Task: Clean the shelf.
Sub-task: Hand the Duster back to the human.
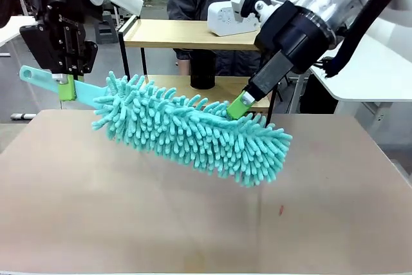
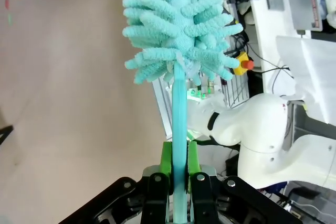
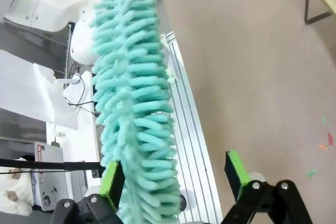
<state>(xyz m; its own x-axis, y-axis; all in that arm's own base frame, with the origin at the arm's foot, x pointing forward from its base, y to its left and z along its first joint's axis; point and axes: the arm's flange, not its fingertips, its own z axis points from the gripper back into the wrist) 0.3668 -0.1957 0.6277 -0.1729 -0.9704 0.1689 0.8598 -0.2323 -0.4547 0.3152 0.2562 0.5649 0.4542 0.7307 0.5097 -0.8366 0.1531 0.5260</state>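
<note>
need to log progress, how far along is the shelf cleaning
Done: the left gripper is shut on the handle of the teal duster, lifted above the table. In hand: the right gripper is open beside the duster's head. Left: the shelf, bearing a white device and a black cylinder, looks undusted.

Left white arm enters from upper left, wrist pointing down; its black two-finger gripper [image 1: 64,86] has green pads [image 2: 166,157] closed on the duster's handle. Right white arm reaches in from upper right, angled down-left; its gripper [image 3: 176,174] stands with jaws spread wide.
</note>
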